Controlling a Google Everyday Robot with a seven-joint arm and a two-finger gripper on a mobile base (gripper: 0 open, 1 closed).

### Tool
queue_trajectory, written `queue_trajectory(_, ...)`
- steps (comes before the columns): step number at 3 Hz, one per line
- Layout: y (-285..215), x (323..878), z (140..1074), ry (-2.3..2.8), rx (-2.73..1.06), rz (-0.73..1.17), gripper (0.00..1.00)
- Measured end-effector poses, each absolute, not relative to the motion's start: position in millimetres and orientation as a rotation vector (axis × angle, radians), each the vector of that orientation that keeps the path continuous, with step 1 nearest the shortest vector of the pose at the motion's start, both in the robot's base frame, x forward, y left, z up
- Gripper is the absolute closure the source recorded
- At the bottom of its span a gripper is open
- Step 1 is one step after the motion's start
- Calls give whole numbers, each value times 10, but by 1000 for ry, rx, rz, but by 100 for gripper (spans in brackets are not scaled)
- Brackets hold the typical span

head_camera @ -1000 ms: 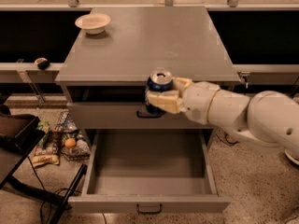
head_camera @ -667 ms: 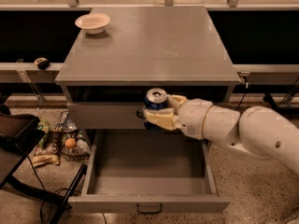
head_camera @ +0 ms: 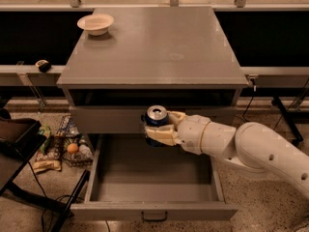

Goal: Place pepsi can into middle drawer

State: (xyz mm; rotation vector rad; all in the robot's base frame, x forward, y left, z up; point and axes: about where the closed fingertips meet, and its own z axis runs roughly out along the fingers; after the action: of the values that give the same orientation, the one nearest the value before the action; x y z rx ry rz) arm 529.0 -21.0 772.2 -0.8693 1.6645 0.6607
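Note:
The pepsi can (head_camera: 155,117), dark blue with a silver top, is held upright in my gripper (head_camera: 159,131), which is shut on it. The white arm reaches in from the right. The can hangs above the back part of the open middle drawer (head_camera: 149,178), a wide grey box pulled out toward the camera with a small black handle (head_camera: 154,216) on its front. The can is in front of the closed drawer above (head_camera: 106,120), whose handle is hidden behind the can.
A white bowl (head_camera: 95,23) sits at the back left of the grey cabinet top (head_camera: 159,47). A basket of snacks and an orange (head_camera: 67,146) lies on the floor to the left. A dark chair (head_camera: 19,144) stands at the left edge.
My gripper has lowered with the can and shifted slightly, from level with the upper drawer front to just over the open drawer's back.

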Motion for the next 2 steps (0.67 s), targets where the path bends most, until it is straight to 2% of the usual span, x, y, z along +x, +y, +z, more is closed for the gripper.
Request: queue_trajectory(2, -100, 5351, 7225, 1716, -934, 698, 100)
